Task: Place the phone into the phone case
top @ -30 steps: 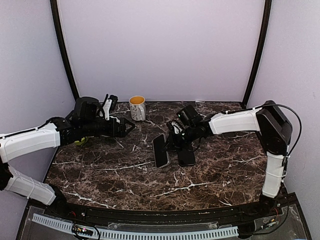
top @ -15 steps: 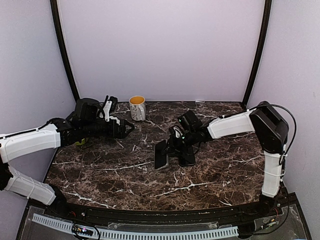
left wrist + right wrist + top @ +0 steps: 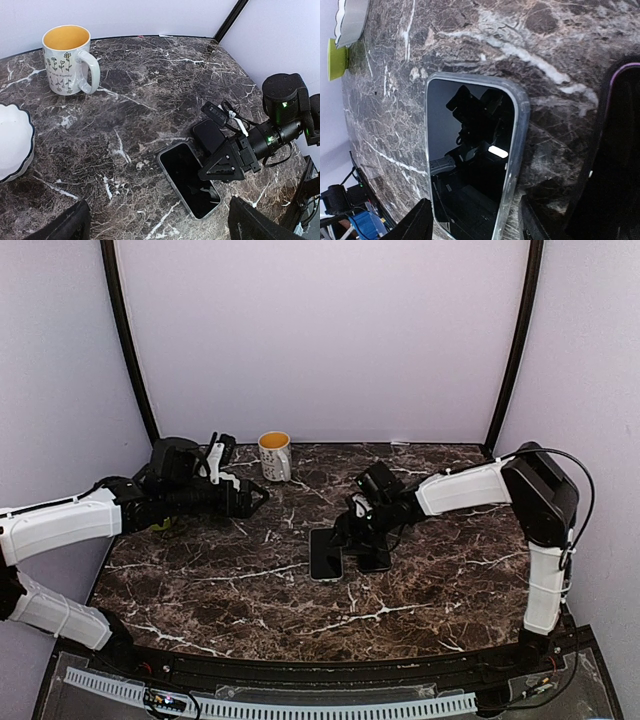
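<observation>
The phone (image 3: 325, 553) lies flat and screen up near the table's middle. A see-through grey rim, the phone case (image 3: 512, 150), runs round its edge. In the left wrist view the same phone (image 3: 190, 180) shows that pale rim too. My right gripper (image 3: 347, 536) hovers low over the phone's right side. Its jaws are open and straddle the right long edge of the phone (image 3: 470, 165) without touching it. A second black phone (image 3: 375, 558) lies just to the right, partly under the right gripper. My left gripper (image 3: 255, 495) hangs open at the left, well away from both phones.
A flowered mug (image 3: 275, 455) with a yellow inside stands at the back, left of centre. A white scalloped bowl (image 3: 12, 140) and a green thing (image 3: 337, 60) sit at the far left under the left arm. The right arm (image 3: 470, 485) reaches in from the right.
The right gripper had the phone tipped up on its edge; its jaws have opened and the phone now lies flat. The left arm has not moved.
</observation>
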